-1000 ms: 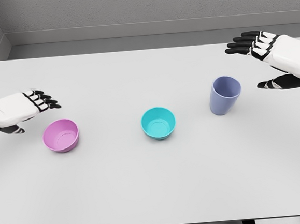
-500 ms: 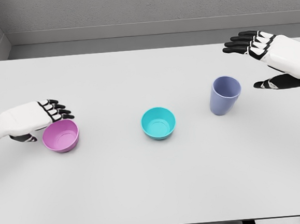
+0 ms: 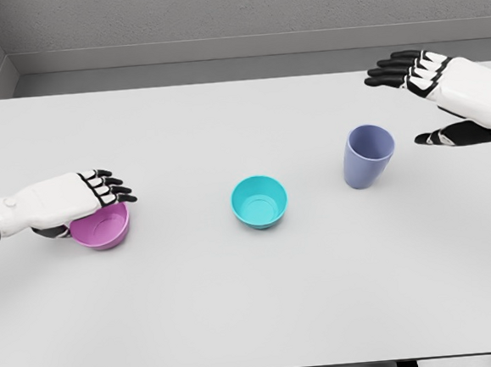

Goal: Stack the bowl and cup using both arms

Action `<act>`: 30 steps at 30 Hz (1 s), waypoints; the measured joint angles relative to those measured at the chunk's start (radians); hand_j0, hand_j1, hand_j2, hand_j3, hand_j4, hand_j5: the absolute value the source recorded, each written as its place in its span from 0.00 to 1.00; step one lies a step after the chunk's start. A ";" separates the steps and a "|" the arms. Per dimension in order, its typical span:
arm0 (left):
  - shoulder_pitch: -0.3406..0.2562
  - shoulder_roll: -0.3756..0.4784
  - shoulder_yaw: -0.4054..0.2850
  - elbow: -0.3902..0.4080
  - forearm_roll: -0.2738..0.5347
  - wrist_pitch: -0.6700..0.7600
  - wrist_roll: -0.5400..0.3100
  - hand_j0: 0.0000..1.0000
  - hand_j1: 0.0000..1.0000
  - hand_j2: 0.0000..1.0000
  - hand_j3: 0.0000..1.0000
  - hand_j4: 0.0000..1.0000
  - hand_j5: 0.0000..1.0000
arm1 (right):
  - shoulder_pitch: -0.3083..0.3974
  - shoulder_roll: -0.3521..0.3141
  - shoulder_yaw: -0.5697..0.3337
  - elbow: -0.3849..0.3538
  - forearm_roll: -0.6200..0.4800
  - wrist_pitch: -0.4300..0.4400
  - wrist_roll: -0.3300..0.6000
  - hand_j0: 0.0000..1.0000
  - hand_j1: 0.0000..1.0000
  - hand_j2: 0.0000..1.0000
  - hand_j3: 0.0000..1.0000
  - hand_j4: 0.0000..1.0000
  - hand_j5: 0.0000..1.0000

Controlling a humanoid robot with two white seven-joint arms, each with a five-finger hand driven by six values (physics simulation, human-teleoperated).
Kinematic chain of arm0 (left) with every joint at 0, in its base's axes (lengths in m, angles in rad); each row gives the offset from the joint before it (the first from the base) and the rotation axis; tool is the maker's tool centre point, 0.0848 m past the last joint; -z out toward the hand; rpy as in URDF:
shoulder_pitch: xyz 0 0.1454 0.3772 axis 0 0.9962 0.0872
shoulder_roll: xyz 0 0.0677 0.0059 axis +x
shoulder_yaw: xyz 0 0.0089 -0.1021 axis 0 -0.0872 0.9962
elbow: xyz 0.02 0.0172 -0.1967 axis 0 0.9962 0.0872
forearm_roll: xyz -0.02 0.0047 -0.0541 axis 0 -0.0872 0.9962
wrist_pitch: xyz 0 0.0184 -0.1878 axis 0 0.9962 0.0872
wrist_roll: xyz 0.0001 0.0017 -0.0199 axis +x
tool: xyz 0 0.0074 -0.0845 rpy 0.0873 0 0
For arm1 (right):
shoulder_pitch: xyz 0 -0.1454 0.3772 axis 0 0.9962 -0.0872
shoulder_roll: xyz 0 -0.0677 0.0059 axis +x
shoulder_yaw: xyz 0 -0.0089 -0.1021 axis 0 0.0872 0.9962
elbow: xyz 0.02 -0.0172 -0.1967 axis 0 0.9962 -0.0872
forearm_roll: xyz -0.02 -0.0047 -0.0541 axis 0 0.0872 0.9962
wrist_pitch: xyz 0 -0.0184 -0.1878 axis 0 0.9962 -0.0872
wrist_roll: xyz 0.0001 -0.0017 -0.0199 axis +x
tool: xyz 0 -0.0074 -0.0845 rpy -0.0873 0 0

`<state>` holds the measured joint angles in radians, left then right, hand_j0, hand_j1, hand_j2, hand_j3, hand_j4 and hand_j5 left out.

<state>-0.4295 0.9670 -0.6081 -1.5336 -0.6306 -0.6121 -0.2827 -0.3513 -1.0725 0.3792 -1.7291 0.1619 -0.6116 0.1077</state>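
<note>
Left hand (image 3: 85,198) spread flat over pink bowl (image 3: 103,229) at desk (image 3: 255,310) left, likely for gripping; right hand (image 3: 429,80) open beside upright purple cup (image 3: 367,155); teal bowl (image 3: 259,201) central, probably stacking base.

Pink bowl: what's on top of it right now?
The left hand lies over the pink bowl, fingers extended across its far rim. Part of the bowl's inside still shows and looks empty; the covered part and any thumb contact can't be seen.
</note>
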 measured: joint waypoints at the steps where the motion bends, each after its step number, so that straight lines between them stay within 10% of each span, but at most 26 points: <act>1: 0.000 0.000 0.000 -0.001 0.000 0.000 0.000 1.00 1.00 1.00 1.00 1.00 1.00 | 0.000 0.000 0.000 0.000 0.000 0.000 0.000 1.00 1.00 1.00 1.00 1.00 1.00; 12: -0.002 0.000 -0.019 -0.019 0.004 0.000 -0.042 1.00 1.00 1.00 1.00 1.00 1.00 | 0.002 0.019 0.000 0.001 0.000 0.000 0.000 1.00 1.00 1.00 1.00 1.00 1.00; 19: -0.003 0.007 -0.017 -0.019 0.012 0.000 -0.044 0.62 0.62 0.62 0.62 0.62 0.62 | 0.000 0.020 0.000 0.006 0.000 0.000 0.000 1.00 1.00 1.00 1.00 1.00 1.00; 30: -0.015 -0.020 -0.015 -0.019 0.056 -0.001 -0.044 0.51 0.51 0.51 0.51 0.51 0.51 | 0.006 0.053 0.003 0.015 0.000 0.000 0.000 1.00 1.00 1.00 1.00 1.00 1.00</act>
<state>-0.4449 0.9466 -0.6232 -1.5522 -0.5744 -0.6131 -0.3266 -0.3451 -1.0197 0.3819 -1.7143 0.1620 -0.6116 0.1072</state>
